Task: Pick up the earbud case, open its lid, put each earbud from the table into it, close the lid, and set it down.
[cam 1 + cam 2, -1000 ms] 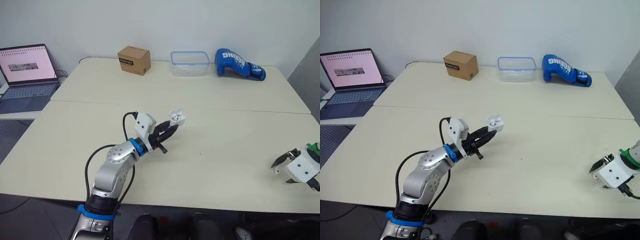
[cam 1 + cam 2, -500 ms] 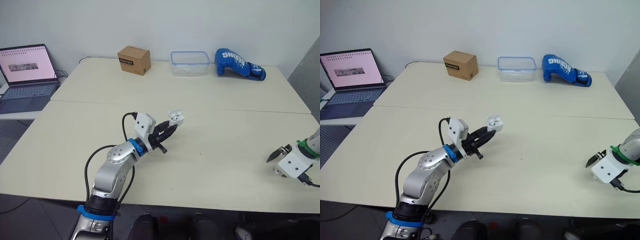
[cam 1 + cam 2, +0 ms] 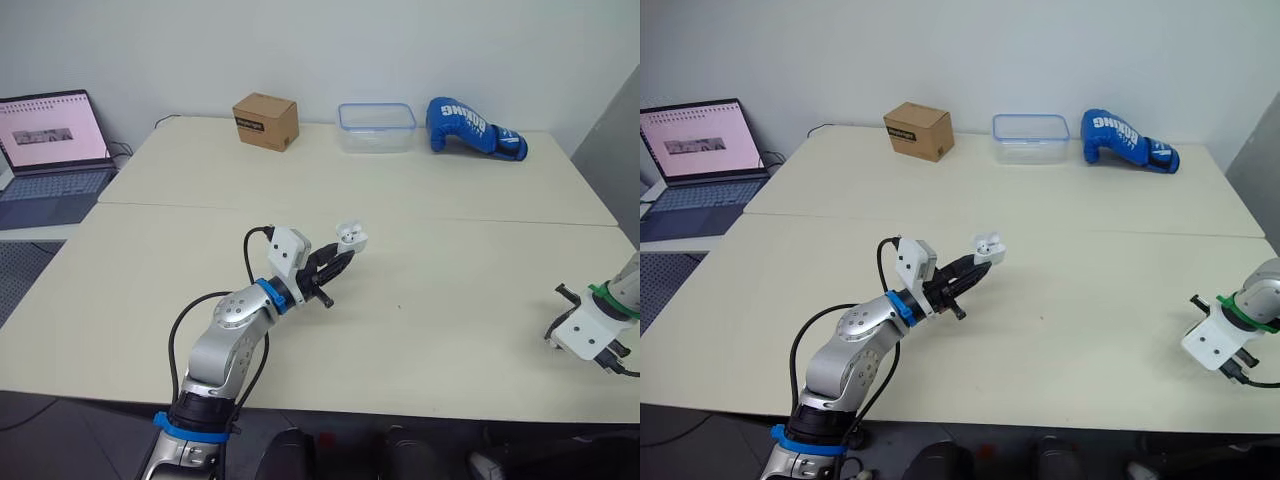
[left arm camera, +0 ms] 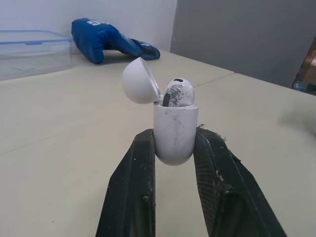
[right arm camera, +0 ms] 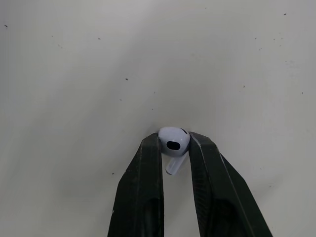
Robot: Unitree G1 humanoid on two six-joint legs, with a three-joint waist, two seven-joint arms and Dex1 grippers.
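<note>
left hand [image 3: 340, 261] sits over the middle of the pale surface [image 3: 470, 250], a bit toward the robot's left, clamped on the white earbud case [image 4: 175, 129]. both black fingers [image 4: 139, 163] press the lower body of the case, one on each side. case is held upright and off the surface. its lid [image 4: 139, 81] is flipped open and tilted back on the hinge. one earbud [image 4: 178, 92] is seated in the case with its rounded head poking above the rim; dark scuffs on it and on the case top.

right hand [image 5: 175, 147] is far off at the robot's right, near the front edge of the surface, well apart from the case. it is grasping the second earbud [image 5: 173, 139], pinched between the two fingertips, head toward the tips and stem pointing back between the fingers. cannot tell if that earbud touches the surface or is just above it.

far side of the surface: cardboard box [image 3: 266, 121], clear plastic container [image 3: 377, 127] with blue rim beside it, then a blue boxing glove [image 3: 470, 127]. open laptop [image 3: 52, 150] on a lower desk at far left.
</note>
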